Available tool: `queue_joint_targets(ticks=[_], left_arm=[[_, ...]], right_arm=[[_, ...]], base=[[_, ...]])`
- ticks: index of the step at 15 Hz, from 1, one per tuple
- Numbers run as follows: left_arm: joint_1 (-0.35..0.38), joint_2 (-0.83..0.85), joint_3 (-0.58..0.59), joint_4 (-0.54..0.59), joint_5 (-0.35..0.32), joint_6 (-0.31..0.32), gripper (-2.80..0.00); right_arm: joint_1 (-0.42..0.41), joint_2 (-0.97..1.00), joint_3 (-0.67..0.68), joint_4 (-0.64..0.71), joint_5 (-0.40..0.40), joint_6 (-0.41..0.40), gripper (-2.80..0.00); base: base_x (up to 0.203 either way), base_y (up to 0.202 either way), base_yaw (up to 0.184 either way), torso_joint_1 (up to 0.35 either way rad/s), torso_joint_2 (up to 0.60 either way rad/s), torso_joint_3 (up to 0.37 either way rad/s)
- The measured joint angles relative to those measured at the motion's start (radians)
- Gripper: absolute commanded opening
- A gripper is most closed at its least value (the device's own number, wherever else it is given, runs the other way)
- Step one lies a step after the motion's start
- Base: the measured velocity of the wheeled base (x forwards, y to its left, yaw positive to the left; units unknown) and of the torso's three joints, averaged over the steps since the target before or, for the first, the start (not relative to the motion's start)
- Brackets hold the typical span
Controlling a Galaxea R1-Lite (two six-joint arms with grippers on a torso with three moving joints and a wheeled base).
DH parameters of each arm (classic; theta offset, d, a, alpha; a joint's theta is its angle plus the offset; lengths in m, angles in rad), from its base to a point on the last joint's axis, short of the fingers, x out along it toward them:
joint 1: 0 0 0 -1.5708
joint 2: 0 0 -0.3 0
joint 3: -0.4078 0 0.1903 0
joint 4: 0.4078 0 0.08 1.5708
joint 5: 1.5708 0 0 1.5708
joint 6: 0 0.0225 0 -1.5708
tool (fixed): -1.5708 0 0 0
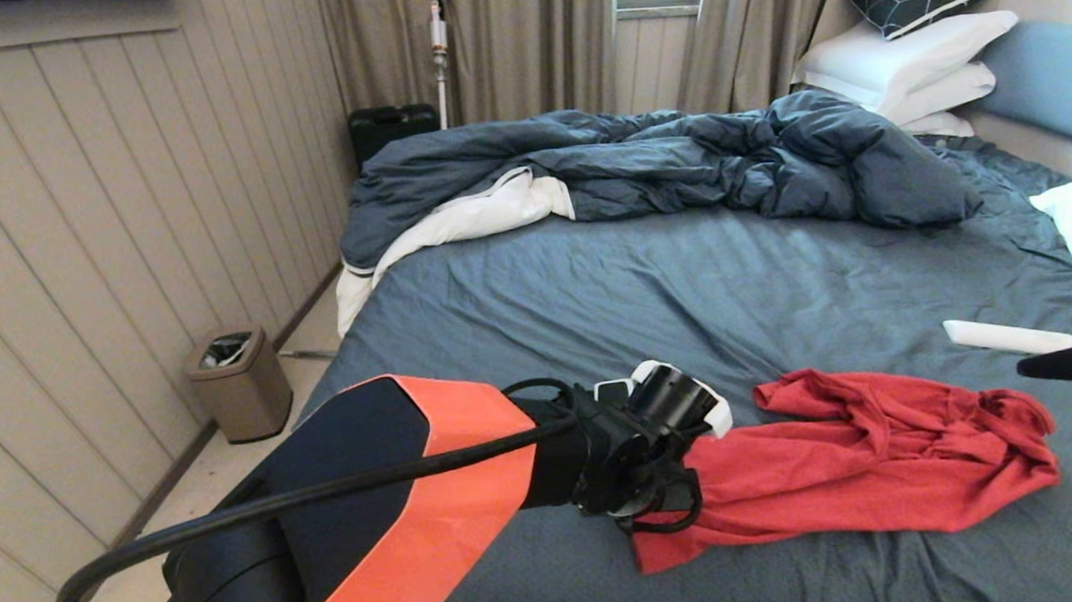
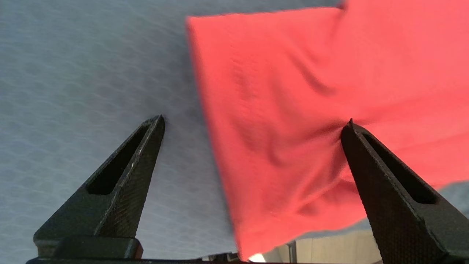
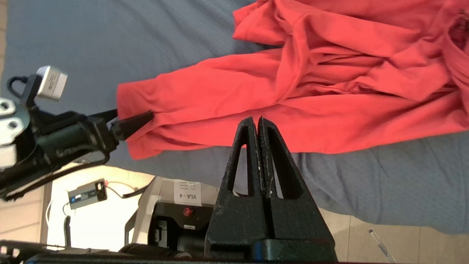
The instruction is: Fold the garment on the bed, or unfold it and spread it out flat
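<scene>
A crumpled red garment [image 1: 856,458] lies on the bed [image 1: 591,298], its long axis stretching away from the left hand [image 2: 253,124], whose spread fingers straddle its near corner. The right hand [image 3: 258,123], fingers pressed together and empty, hovers beside the garment's long edge.

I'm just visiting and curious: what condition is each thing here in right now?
T-shirt: crumpled, partly spread on the bed.
Bed: unmade, sheet bare.
Duvet: rumpled in a heap at the far side.
Left hand: open, straddling the T-shirt's edge.
Right hand: shut, empty, above the bed's near edge.
</scene>
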Motion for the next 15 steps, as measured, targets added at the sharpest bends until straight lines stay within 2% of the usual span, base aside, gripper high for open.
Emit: queue_joint_targets(ticks=[4, 5, 9, 15], left_arm=[[-0.014, 0.002, 0.0, 0.004, -0.004, 0.004, 0.0], [-0.023, 0.001, 0.0, 0.007, -0.004, 0.004, -2.8], [-0.053, 0.0, 0.001, 0.003, -0.006, 0.011, -2.8], [-0.058, -0.005, 0.001, 0.011, -0.028, 0.005, -2.8]], right_arm=[[-0.001, 0.005, 0.001, -0.001, 0.001, 0.0, -2.8], [-0.001, 0.007, 0.001, -0.002, 0.001, 0.0, -2.8], [-0.003, 0.015, 0.001, -0.011, 0.0, -0.001, -2.8], [-0.002, 0.014, -0.002, -0.011, 0.0, -0.002, -2.8]], base=[[0.0, 0.0, 0.0, 0.0, 0.0, 0.0], [0.0, 0.0, 0.0, 0.0, 0.0, 0.0], [0.0, 0.0, 0.0, 0.0, 0.0, 0.0], [0.0, 0.0, 0.0, 0.0, 0.0, 0.0]])
